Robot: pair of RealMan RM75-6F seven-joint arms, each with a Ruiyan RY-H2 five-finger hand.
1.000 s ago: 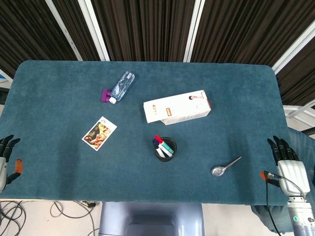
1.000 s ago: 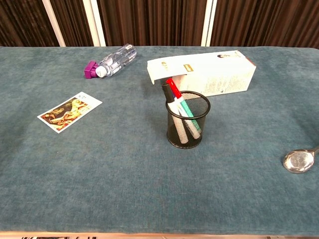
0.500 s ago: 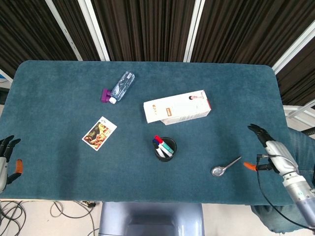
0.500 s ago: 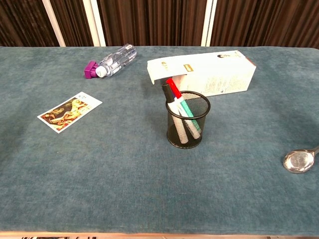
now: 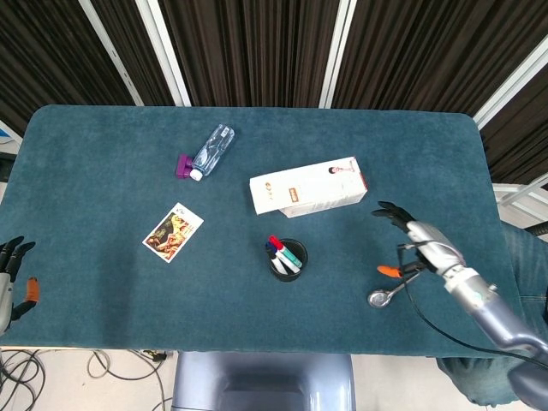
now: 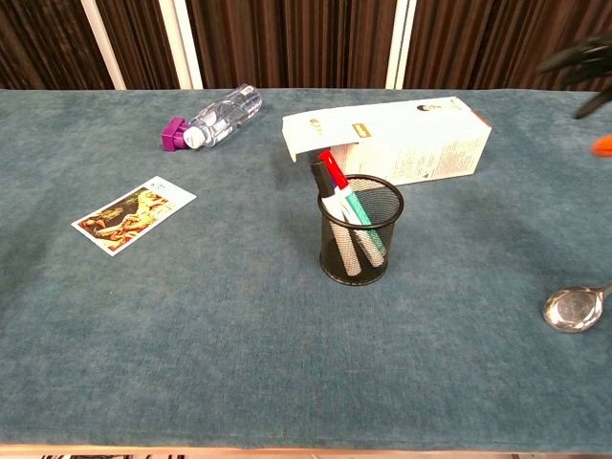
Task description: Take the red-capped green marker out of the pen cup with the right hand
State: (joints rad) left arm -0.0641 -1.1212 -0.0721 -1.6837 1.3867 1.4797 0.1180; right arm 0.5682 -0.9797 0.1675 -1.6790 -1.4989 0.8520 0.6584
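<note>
A black mesh pen cup (image 5: 287, 260) (image 6: 360, 231) stands near the middle of the blue table. Several markers lean in it, among them the red-capped green marker (image 5: 275, 244) (image 6: 334, 171), whose red cap sticks out above the rim at the upper left. My right hand (image 5: 414, 237) hovers over the table well to the right of the cup, fingers spread, holding nothing; only its fingertips (image 6: 583, 59) show at the right edge of the chest view. My left hand (image 5: 10, 271) hovers over the table's left front part, fingers apart and empty.
A white carton (image 5: 308, 186) (image 6: 387, 140) lies just behind the cup. A metal spoon (image 5: 390, 291) (image 6: 577, 306) lies below my right hand. A plastic bottle (image 5: 206, 151) (image 6: 211, 119) lies at the back left, a picture card (image 5: 173, 232) (image 6: 133, 213) left of the cup.
My right hand has come in from the table's right front edge, moving left and up over the table towards the cup. The left hand has stayed put.
</note>
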